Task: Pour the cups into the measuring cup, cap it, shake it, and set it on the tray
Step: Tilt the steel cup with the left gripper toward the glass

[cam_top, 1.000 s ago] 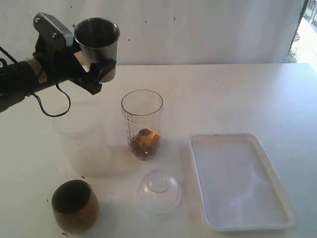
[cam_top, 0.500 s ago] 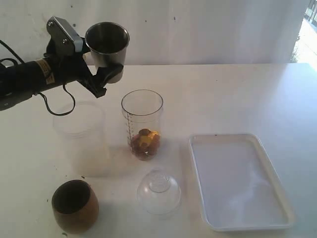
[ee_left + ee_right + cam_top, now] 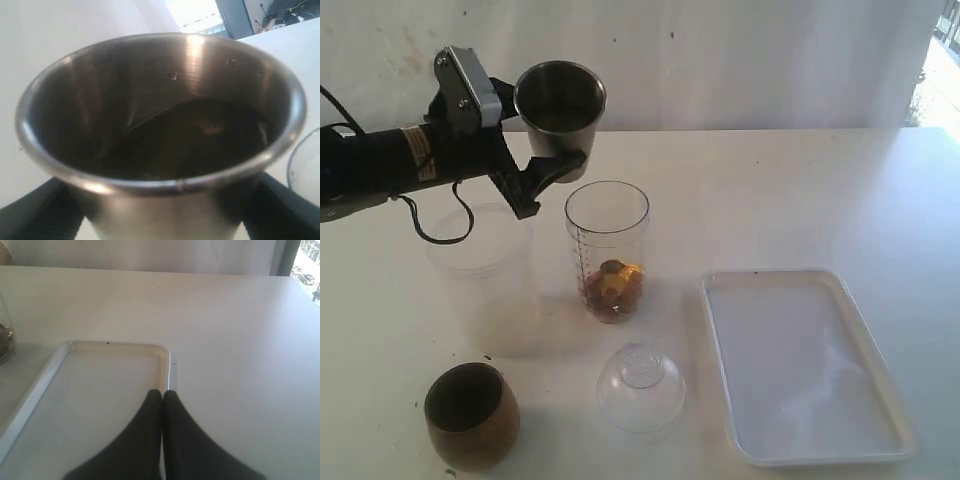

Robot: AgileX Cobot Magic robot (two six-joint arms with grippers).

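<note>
My left gripper (image 3: 548,158) is shut on the steel tumbler (image 3: 560,100) and holds it roughly upright in the air, just up and left of the measuring cup (image 3: 607,250). Orange and brown pieces lie in the bottom of the measuring cup. In the left wrist view the tumbler (image 3: 160,125) fills the frame, dark inside, with black fingers (image 3: 30,220) on both sides. The frosted cup (image 3: 485,275) stands left of the measuring cup. At the front left is the wooden cup (image 3: 470,415), and the cap (image 3: 640,385) lies beside it. My right gripper (image 3: 162,392) is shut and empty short of the tray (image 3: 115,347).
The white tray (image 3: 800,365) sits at the front right of the white table (image 3: 800,190). A black cable (image 3: 430,225) hangs from the left arm above the frosted cup. A white wall stands behind the table. The right arm is outside the exterior view.
My left gripper has carried the steel tumbler to the right and slightly down, toward the measuring cup's mouth. Everything on the table has stayed put.
</note>
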